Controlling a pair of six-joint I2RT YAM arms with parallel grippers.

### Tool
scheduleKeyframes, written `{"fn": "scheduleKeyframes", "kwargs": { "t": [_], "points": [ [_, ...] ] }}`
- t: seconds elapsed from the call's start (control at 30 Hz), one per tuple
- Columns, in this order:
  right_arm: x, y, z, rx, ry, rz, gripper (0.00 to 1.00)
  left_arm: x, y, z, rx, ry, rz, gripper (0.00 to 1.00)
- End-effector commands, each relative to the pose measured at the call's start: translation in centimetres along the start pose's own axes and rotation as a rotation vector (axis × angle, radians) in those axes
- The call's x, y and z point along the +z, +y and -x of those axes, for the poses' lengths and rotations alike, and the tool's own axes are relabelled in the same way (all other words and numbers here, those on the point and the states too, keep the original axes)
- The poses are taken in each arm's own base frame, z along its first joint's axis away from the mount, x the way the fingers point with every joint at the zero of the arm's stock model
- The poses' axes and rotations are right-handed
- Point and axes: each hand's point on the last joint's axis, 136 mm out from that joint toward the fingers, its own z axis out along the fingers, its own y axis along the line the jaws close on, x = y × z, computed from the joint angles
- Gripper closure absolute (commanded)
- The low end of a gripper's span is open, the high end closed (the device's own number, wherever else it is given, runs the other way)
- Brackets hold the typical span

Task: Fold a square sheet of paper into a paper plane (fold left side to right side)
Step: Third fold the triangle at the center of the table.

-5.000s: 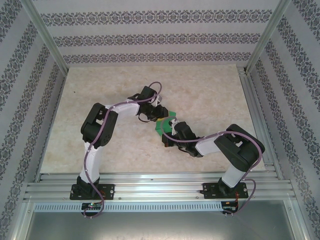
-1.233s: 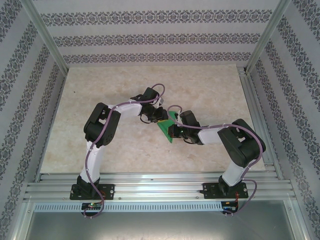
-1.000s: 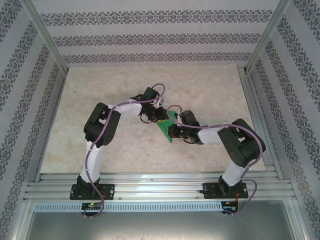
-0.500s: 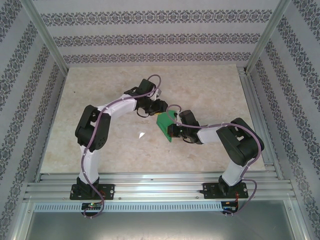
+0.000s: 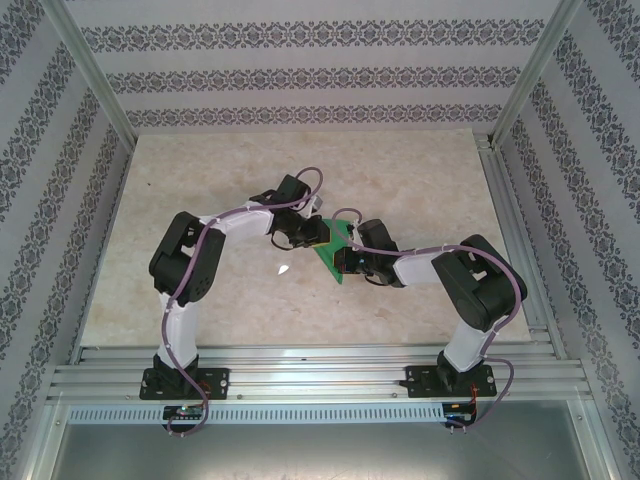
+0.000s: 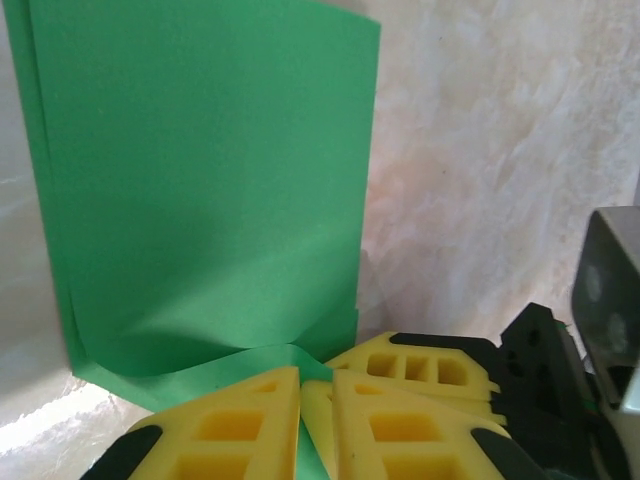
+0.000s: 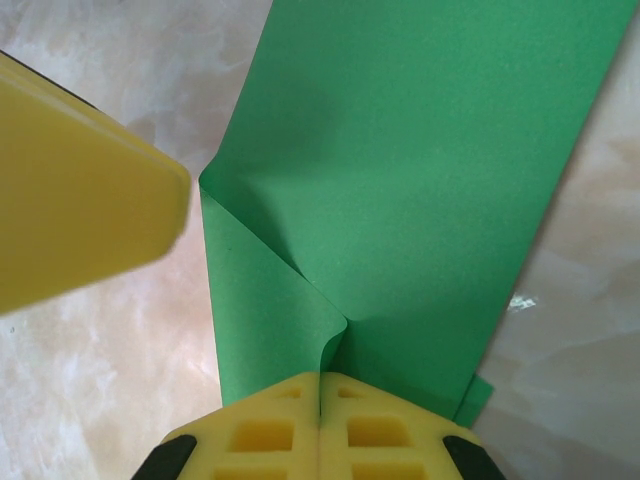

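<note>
**Right gripper** [image 7: 320, 385], the nearer of the two in the top view. Its jaws are pressed together on one edge of the square sheet of paper [image 7: 420, 170], where a small flap curls up into the pinch. The hold looks secure.

**Sheet.** It lies mid-table [image 5: 420, 180], between the two grippers. The left wrist view shows two layers with their edges nearly matched down one long side, so it reads as already doubled into a rectangle. In both wrist views its long axis stretches away from the fingers. In the top view the grippers cover much of it, and the axis cannot be fixed there beyond a slant.

**Left gripper** [image 6: 315, 390], just beyond the right one, on the sheet's far-left side. Its fingers [image 6: 225, 430] are drawn close with only a thin slit between them. Whether the paper's edge sits in that slit cannot be told. In the right wrist view, one yellow finger stands just beside a corner of the same edge that the right gripper pinches.

**Judgement.** The governing relation is this: the sheet lies to the right of the left gripper, with both tools at one edge and the length running away from them. The left arm is the nearer to the left side, so any carry toward the right falls to it — the right gripper serves as anchor. The curled flap could set a crooked crease if pulled against that anchor.
</note>
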Motion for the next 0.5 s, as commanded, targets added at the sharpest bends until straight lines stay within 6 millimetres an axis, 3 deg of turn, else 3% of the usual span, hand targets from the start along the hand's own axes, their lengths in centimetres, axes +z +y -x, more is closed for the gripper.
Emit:
{"fn": "scheduleKeyframes", "kwargs": {
  "t": [0.0, 0.47],
  "points": [
    [0.6, -2.4, -3.4, 0.013, 0.116, -0.086, 1.0, 1.0, 0.1, 0.0, 0.018, 0.0, -0.009, 0.83],
    [0.8, -2.1, -3.3, 0.01, 0.123, -0.081, 1.0, 3.2, 3.0, -1.4, -0.003, 0.046, 0.068, 0.83]
  ]
}}
